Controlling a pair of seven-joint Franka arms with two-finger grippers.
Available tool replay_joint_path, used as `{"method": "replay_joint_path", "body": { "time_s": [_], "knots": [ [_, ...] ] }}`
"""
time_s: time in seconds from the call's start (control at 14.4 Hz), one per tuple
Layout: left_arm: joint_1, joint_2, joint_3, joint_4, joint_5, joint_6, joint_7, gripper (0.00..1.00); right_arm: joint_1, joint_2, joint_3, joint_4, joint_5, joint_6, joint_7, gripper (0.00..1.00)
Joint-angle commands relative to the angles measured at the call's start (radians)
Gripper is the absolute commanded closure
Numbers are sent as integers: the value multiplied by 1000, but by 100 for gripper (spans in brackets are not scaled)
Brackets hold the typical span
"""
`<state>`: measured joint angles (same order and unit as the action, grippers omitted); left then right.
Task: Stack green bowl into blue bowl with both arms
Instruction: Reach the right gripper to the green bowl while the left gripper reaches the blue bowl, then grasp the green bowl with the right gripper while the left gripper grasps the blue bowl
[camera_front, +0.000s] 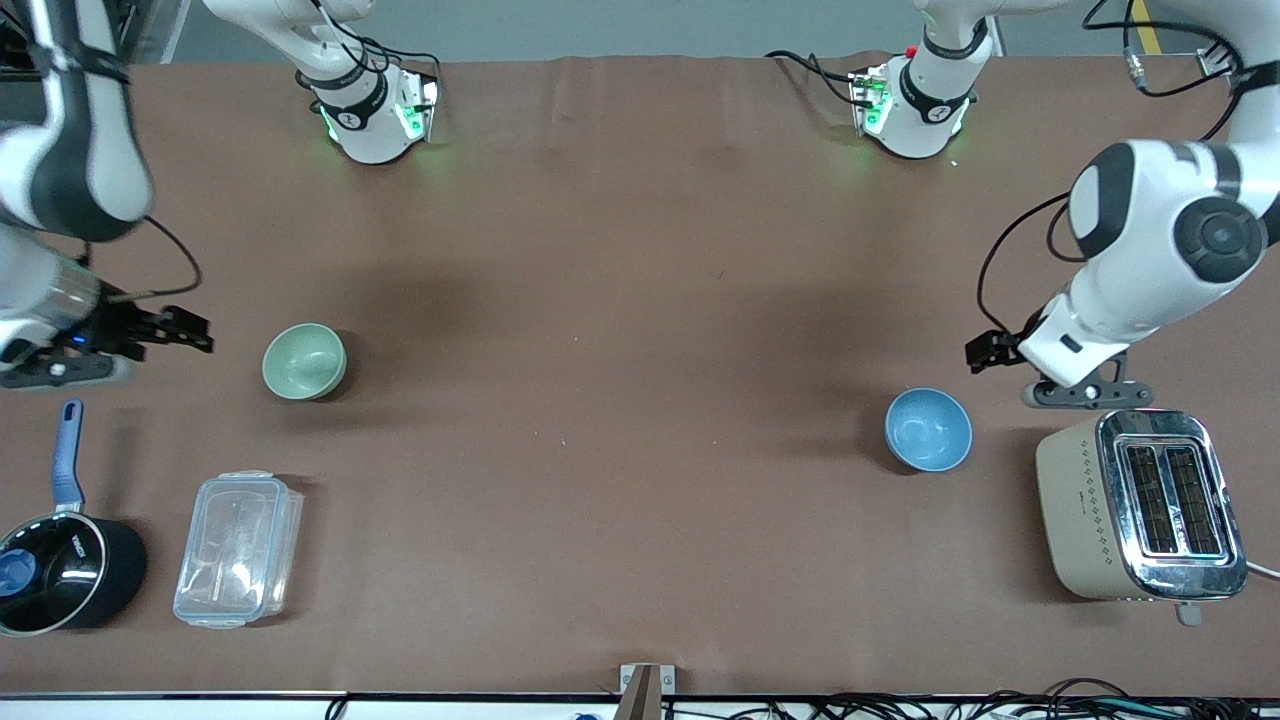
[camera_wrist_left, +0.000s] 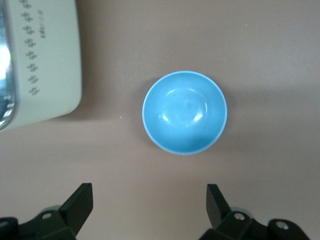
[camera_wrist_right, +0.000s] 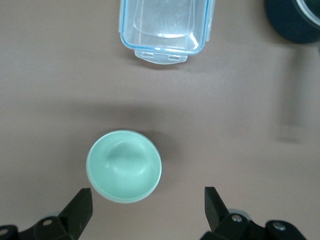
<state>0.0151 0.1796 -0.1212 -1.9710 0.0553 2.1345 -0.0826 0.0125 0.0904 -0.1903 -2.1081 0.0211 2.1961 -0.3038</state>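
The pale green bowl (camera_front: 304, 361) stands upright and empty on the brown table toward the right arm's end; it also shows in the right wrist view (camera_wrist_right: 124, 166). My right gripper (camera_front: 188, 331) hovers open and empty over the table beside it; its fingers (camera_wrist_right: 79, 207) are spread wide, apart from the bowl. The sky-blue bowl (camera_front: 928, 429) stands upright and empty toward the left arm's end; it also shows in the left wrist view (camera_wrist_left: 184, 112). My left gripper (camera_front: 983, 351) hovers open and empty over the table beside it, with nothing between its fingers (camera_wrist_left: 80, 200).
A beige and chrome toaster (camera_front: 1140, 505) stands beside the blue bowl at the left arm's end. A clear plastic container (camera_front: 238, 548) and a black saucepan with a blue handle (camera_front: 60, 570) lie nearer the front camera than the green bowl.
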Motion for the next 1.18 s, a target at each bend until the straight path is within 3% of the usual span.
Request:
{"method": "replay_joint_path", "body": {
  "time_s": [0.0,0.35,0.69,0.76,0.9,1.11],
  "knots": [
    [23,84,3,-5,18,105,-8,0,-3,20,5,-194,-10,250,-27,2],
    [43,208,2,-43,18,294,-8,7,-20,149,5,-266,-7,468,-37,9],
    [43,288,3,-42,18,387,-6,25,-22,178,6,-291,-1,522,-34,36],
    [43,297,3,-39,18,392,-6,37,-22,178,6,-291,0,521,-32,43],
    [43,310,3,-32,18,393,-6,70,-22,178,6,-294,0,521,-34,64],
    [45,314,0,-28,15,395,-8,96,-20,192,8,-296,36,518,-29,100]
  ]
}}
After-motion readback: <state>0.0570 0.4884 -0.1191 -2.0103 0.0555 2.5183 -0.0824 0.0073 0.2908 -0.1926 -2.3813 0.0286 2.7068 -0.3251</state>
